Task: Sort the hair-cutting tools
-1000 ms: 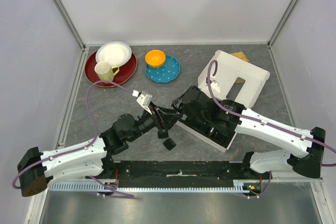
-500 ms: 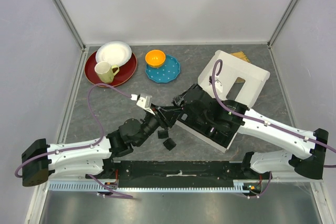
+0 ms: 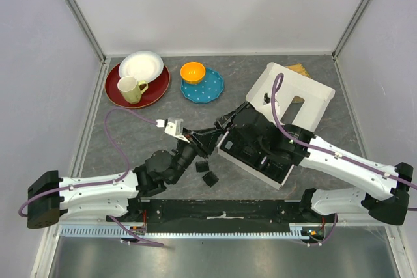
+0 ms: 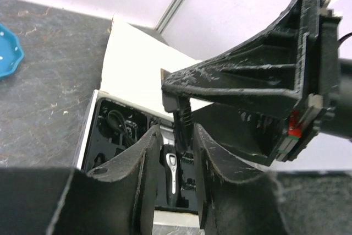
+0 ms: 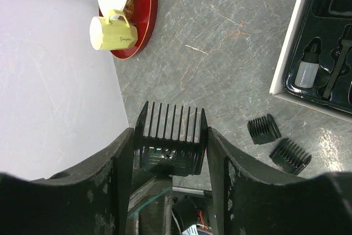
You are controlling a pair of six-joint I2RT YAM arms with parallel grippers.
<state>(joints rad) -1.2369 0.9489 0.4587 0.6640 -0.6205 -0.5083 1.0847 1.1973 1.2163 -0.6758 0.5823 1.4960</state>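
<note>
**Right gripper** (image 5: 170, 134): clamped on a black comb attachment (image 5: 169, 146), teeth pointing away from the wrist. It holds this above the table (image 3: 140, 135), just off the left corner of the white box (image 3: 293, 89).

**Left gripper** (image 4: 176, 136): meets the right gripper there, its fingers narrowly apart with a thin black piece standing in the gap. Whether they press on it cannot be told.

**Loose combs** (image 5: 264, 129): two lie side by side, not touching, near the white edge around the black tray (image 5: 324, 96).

**Tray contents:** the clipper (image 4: 172, 171) and a looped cord (image 4: 116, 124) sit in recesses.

**Open room:** bare grey surface shows left of the grippers, toward the red plate (image 3: 161, 86).

**Writing:** the yellow mug (image 5: 113, 32) carries a cursive word, too small to read.
</note>
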